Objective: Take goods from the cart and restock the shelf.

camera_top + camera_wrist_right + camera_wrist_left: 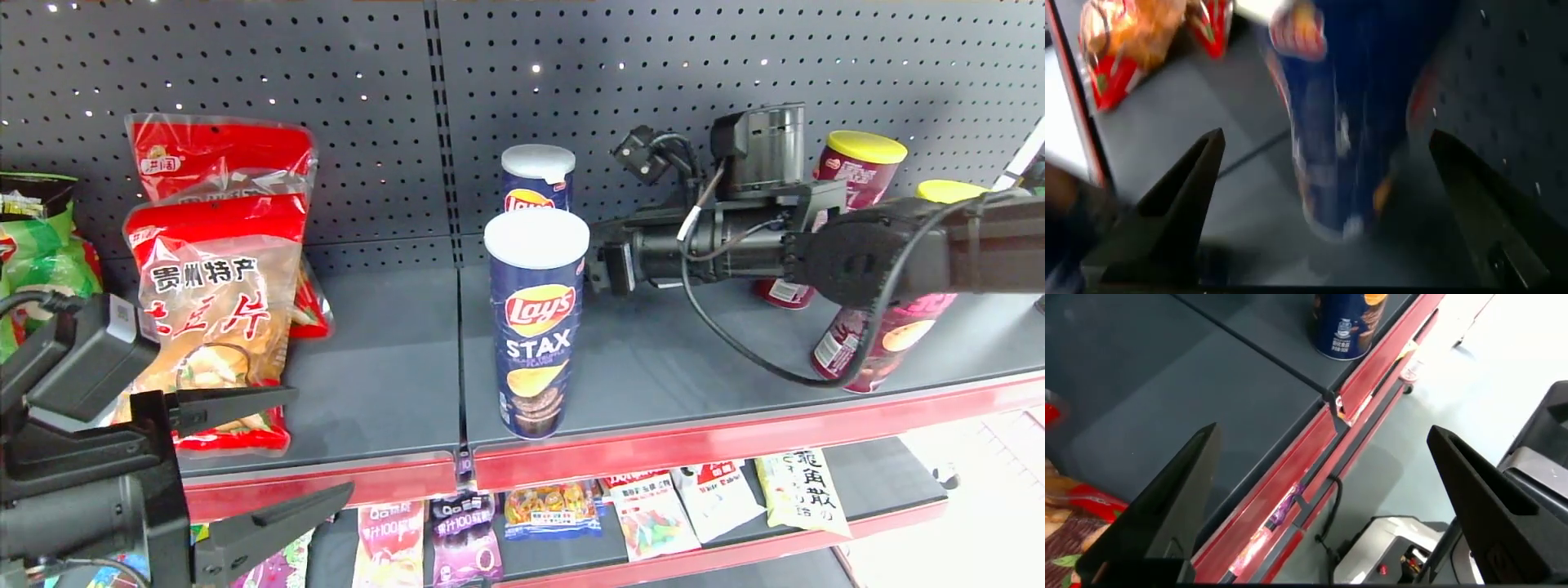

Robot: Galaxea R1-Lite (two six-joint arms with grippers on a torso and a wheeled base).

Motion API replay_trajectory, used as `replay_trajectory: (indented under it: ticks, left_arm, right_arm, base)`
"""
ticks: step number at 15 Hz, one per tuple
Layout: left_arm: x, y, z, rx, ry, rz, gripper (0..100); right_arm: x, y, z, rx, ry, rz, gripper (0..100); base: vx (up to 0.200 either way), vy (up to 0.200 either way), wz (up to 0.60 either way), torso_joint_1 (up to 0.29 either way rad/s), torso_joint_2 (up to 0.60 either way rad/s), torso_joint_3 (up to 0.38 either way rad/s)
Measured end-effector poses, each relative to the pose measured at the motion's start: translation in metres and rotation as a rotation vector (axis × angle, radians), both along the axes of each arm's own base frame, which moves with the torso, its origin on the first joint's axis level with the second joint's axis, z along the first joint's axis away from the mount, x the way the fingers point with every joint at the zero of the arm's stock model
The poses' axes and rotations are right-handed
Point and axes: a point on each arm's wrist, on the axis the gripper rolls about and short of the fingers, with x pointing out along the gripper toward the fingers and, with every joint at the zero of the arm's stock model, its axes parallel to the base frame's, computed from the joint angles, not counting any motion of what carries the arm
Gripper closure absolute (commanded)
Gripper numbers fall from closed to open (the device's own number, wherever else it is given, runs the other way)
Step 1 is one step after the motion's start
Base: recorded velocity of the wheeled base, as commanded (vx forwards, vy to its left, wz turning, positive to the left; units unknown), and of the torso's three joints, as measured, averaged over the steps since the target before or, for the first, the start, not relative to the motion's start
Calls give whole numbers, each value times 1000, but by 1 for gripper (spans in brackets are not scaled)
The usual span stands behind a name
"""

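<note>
Left gripper fingers apart; front blue can upright, lid up.

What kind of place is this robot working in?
Probably a shop aisle: a pegboard-backed shelf, blue chip cans, red snack bags, and small packets on the shelf below.

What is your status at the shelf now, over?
Left gripper open, low before the shelf edge. Right gripper open, around the rear blue can, not gripping. Front blue can stands close beside that gripper.
</note>
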Motion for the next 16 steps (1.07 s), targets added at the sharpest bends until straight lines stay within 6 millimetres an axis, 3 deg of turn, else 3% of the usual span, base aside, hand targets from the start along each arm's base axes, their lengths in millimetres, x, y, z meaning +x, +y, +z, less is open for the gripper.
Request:
replay_trajectory:
  ticks: [4, 8, 16]
  left_arm:
    - [17, -6, 2, 25, 11, 38, 0]
    - [30, -15, -6, 93, 31, 43, 0]
    - [87, -64, -15, 175, 19, 54, 0]
  right_arm:
    - [-43, -43, -7, -28, 30, -79, 0]
    - [-98, -70, -10, -25, 19, -91, 0]
    - [-222, -119, -18, 42, -51, -31, 0]
  base:
    - [0, 0, 0, 0, 0, 0]
    - [0, 0, 0, 0, 0, 0]
    - [0, 0, 0, 0, 0, 0]
